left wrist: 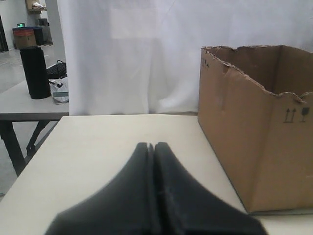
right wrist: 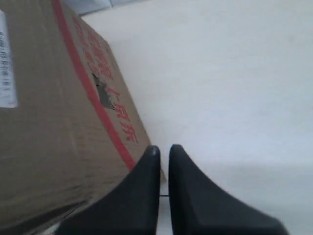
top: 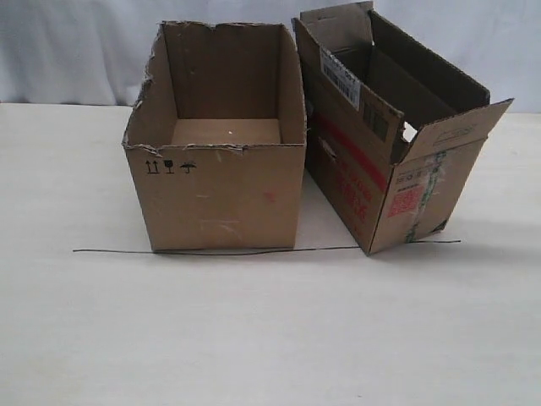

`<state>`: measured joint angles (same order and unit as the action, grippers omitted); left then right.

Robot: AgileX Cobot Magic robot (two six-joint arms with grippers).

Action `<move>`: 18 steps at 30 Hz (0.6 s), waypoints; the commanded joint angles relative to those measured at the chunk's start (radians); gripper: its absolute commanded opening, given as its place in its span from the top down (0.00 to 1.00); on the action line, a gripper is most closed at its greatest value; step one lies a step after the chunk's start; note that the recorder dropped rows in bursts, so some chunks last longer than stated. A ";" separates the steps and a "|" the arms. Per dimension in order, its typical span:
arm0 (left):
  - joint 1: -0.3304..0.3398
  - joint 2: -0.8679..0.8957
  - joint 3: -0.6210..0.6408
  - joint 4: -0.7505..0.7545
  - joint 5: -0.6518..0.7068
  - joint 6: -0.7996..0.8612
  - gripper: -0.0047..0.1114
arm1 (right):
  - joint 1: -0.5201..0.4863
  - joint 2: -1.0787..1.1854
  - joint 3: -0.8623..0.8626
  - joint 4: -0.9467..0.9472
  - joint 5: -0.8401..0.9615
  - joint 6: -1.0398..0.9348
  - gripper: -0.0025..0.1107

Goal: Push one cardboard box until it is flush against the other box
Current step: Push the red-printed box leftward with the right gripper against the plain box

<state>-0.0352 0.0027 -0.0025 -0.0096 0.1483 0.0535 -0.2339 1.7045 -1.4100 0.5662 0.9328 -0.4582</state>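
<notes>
The left gripper (left wrist: 151, 147), closed and empty, points past the wide plain brown ragged-rimmed carton (left wrist: 254, 137). The narrow red-striped brown carton (top: 372, 169) splays away from it. The right gripper (right wrist: 164, 149), nearly closed and empty, hangs close by a long striped side, making it the nearer arm.

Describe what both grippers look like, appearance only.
Left gripper and right gripper match: each has two matte black fingers, broad at the base and tapering in a curve to narrow rounded tips. No markings, cables or sleeves show. The exterior view shows no arm at all.
</notes>
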 commanded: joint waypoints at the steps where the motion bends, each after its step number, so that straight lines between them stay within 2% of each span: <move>1: 0.000 -0.003 0.003 0.002 -0.007 -0.004 0.96 | -0.047 0.155 -0.033 0.148 0.021 -0.090 0.93; 6: 0.000 -0.003 0.003 0.002 -0.007 -0.004 0.96 | -0.013 0.281 -0.033 0.287 0.056 -0.221 0.93; 11: 0.000 -0.003 0.003 -0.002 -0.011 -0.004 0.96 | 0.009 0.355 -0.033 0.447 0.094 -0.268 0.93; 18: 0.000 -0.003 0.003 -0.002 -0.011 -0.004 0.96 | 0.063 0.386 -0.033 0.462 0.166 -0.290 0.93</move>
<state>-0.0352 0.0027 -0.0025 -0.0096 0.1483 0.0535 -0.1946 2.0871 -1.4349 1.0103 1.0670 -0.7298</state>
